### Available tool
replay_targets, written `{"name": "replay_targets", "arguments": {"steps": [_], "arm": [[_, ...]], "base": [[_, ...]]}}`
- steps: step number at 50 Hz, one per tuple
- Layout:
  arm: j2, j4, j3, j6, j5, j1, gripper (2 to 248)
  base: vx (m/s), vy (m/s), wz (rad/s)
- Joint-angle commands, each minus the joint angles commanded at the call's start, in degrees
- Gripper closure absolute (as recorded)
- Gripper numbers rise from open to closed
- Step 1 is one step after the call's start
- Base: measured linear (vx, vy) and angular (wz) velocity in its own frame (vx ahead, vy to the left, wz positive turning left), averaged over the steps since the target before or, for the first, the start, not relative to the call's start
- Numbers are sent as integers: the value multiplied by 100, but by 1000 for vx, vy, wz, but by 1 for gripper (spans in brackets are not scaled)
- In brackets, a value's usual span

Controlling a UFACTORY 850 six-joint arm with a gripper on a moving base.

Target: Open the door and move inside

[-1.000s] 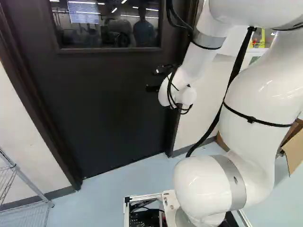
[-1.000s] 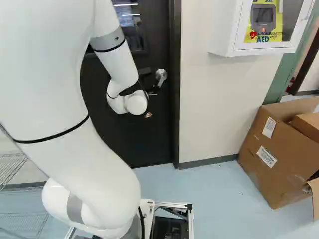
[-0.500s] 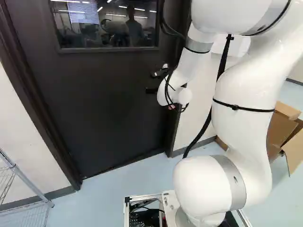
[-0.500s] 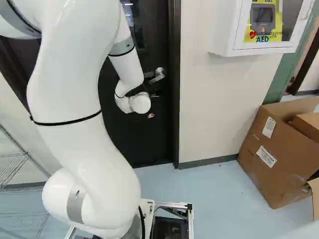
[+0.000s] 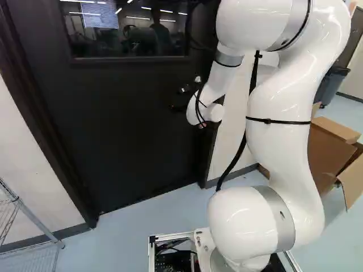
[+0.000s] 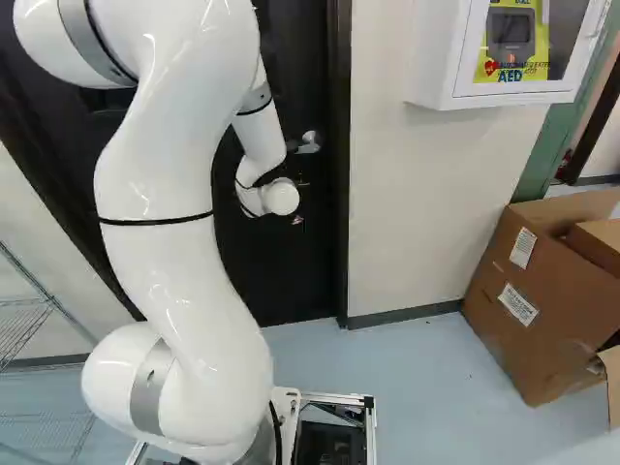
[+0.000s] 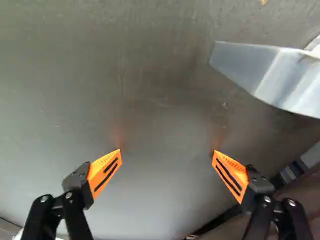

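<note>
Well, my jaws stood wide and empty, the door handle (image 7: 280, 77) seemingly off to one side, tip inward.

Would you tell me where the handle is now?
In the right base view, the handle is on the door, near its right edge, beside the arm.

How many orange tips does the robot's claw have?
2, one on each finger of the open gripper: one tip nearer the door handle, the other tip across the gap.
</note>
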Motion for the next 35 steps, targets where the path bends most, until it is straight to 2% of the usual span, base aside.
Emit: {"name": "replay_targets", "arguments": {"steps": [35], "arm": [[-899,-753,-1172,0,0,52,3]], "base": [[0,0,0]]}}
